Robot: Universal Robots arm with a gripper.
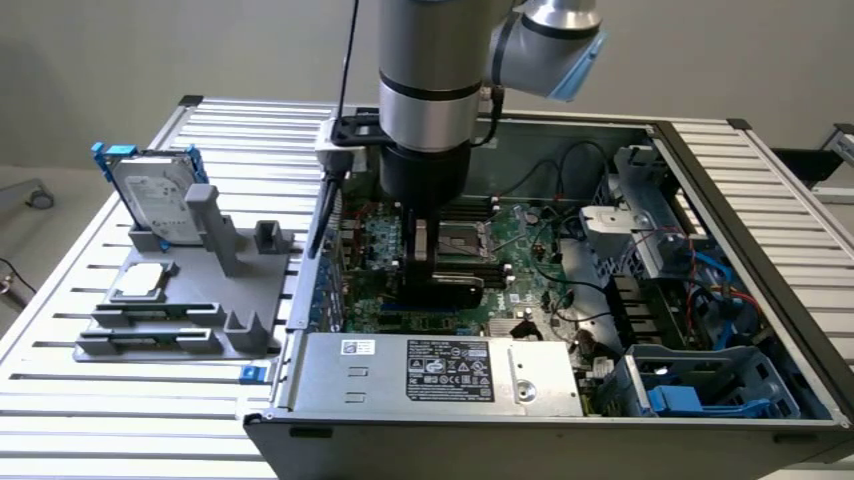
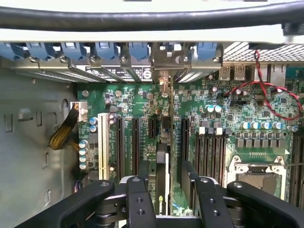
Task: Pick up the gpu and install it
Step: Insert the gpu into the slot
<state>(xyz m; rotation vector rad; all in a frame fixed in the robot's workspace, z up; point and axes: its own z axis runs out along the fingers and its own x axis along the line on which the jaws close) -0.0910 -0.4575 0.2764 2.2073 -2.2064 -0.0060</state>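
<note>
The gpu [image 1: 451, 290], a green card with a glossy black cover, stands on edge in an expansion slot of the motherboard [image 1: 534, 250] inside the open computer case [image 1: 694, 190]. My gripper [image 1: 441, 262] hangs straight down over it. In the wrist view the gpu [image 2: 161, 190] shows edge-on, running toward the rear bracket [image 2: 167, 59]. My gripper [image 2: 166, 167] straddles the card and is open. Its black fingers [image 2: 190, 183] stand a little off either face of the card, with green board showing in the gap.
A silver hard drive with a blue frame [image 1: 151, 192] stands on a grey fixture [image 1: 174, 315] at the exterior view's left. The power supply [image 1: 441, 370] lies along the near side of the case. Red wires [image 2: 266, 95] and the CPU socket [image 2: 256, 172] lie beside the slots.
</note>
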